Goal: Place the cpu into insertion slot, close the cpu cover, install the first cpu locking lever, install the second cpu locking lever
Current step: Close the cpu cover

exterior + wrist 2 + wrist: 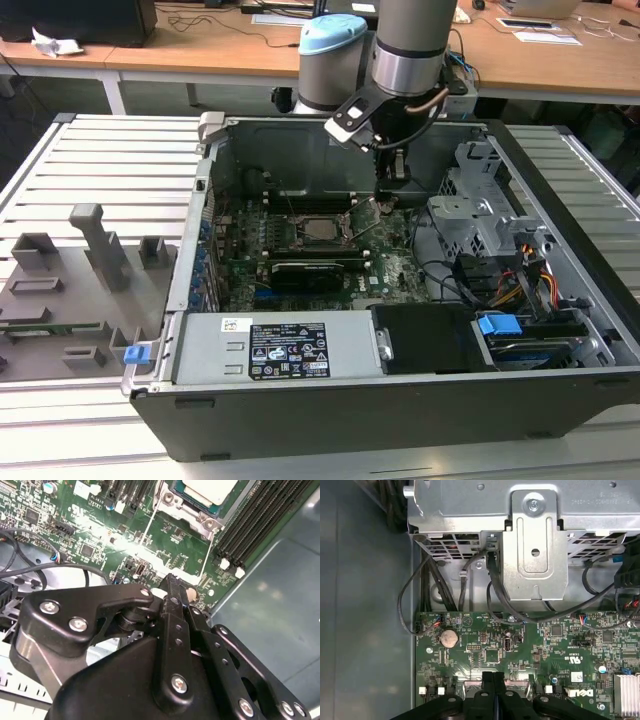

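Closed gripper parked just beside the socket

My gripper (392,178), fingers pressed together on nothing I can see, hangs just to the exterior view's right of the insertion slot (300,235). The cpu (322,228) sits there, with the cpu cover (196,514) open. A thin locking lever (366,224) slants from the slot up toward my fingertips.

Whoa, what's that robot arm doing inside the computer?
The robot arm's hand is reaching down into the open computer case, close above the green circuit board. Its fingers are pressed together. The cpu already lies on the board, and the cpu cover looks open. The hand is beside the cpu, toward the exterior view's right.
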